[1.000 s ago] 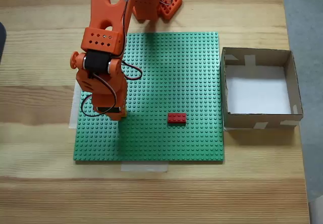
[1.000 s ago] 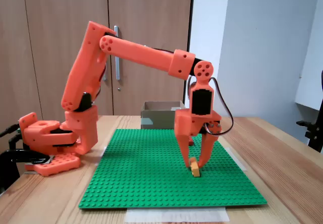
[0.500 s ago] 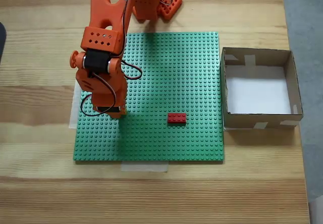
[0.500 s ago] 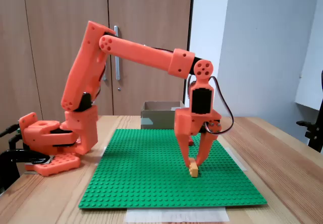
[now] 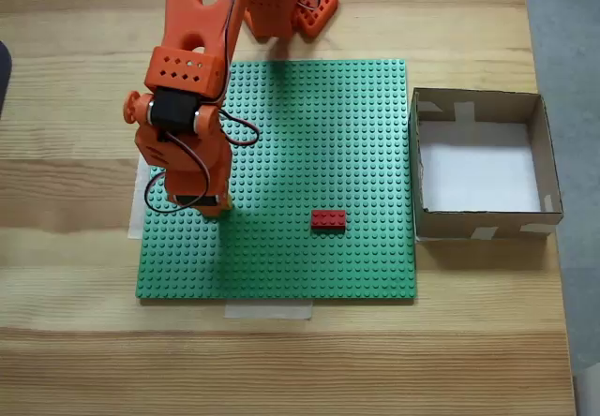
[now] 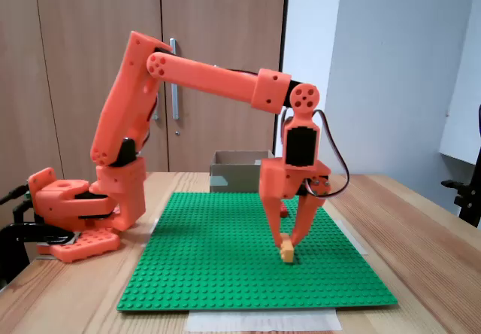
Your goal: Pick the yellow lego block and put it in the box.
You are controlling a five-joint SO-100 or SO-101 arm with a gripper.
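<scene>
In a fixed view the claw (image 6: 286,249) points straight down, its fingers clamped on the yellow lego block (image 6: 286,253) just over the green baseplate (image 6: 225,266). The box (image 5: 486,165) sits well apart, across the counter (image 5: 84,341).

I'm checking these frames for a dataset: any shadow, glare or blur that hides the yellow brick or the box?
In the top-down fixed view, lighting is even and sharp; the box shows clearly with a soft shadow on the table along its lower wall. In the side fixed view, the yellow lego block is sharp and glare-free between the fingers of the end effector.
</scene>
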